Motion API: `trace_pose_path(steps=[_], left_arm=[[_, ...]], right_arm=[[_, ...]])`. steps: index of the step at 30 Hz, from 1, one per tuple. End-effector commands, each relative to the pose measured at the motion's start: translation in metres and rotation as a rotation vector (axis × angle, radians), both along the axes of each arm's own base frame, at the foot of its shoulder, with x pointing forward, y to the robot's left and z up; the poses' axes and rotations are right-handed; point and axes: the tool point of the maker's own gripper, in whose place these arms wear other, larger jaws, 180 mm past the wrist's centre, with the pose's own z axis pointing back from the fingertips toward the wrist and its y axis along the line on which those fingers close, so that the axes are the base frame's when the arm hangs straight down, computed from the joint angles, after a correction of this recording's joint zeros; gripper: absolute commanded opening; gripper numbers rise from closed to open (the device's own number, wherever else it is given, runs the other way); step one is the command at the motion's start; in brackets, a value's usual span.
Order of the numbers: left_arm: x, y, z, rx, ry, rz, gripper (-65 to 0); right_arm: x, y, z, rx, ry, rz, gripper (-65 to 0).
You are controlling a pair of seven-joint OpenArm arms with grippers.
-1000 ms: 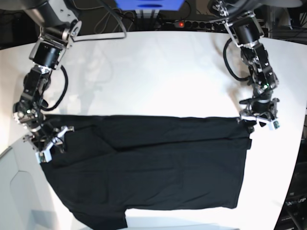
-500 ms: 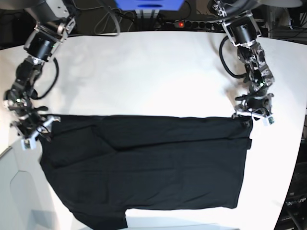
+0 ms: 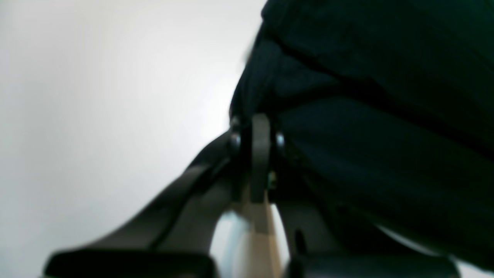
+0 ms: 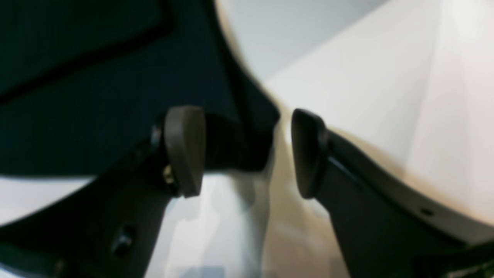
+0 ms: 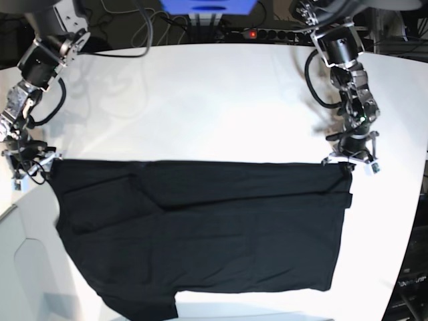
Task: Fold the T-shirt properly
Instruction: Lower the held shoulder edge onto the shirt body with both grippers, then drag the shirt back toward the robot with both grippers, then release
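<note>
One plain black T-shirt (image 5: 200, 234) lies flat, top edge straight.

Bright overhead light, soft glare on glossy white tabletop (image 5: 214, 100); base view bowed at edges; both wrist views blurred, out of focus.
</note>
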Motion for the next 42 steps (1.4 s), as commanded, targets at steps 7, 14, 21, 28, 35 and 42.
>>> trace_pose_path(steps=[7,14,21,28,35,42], left_arm=[[-0.004,0.003,-0.003,0.003,0.038,-0.008,-65.0],[-0.013,0.001,-0.012,0.002,0.063,-0.016,-65.0],[-0.025,0.010,-0.002,0.042,0.054,-0.013,-65.0],[-0.026,0.014,0.049,0.149,-0.050,-0.045,-65.0],[-0.015,0.010,0.088,0.204,-0.139,-0.066,-65.0],[0.022,0.019,0.130,0.220,-0.208,-0.064,-65.0]], right_arm=[[-0.004,-0.005,0.003,-0.010,-0.013,0.004,-29.1],[-0.021,0.003,-0.015,0.005,0.030,0.014,-41.1],[-0.025,0.000,-0.014,-0.003,0.037,0.011,-65.0],[-0.021,-0.008,0.030,-0.134,-0.024,0.042,-65.0],[-0.002,-0.011,0.079,-0.228,-0.102,0.055,-65.0],[0.053,0.003,0.126,-0.259,-0.206,0.120,-65.0]])
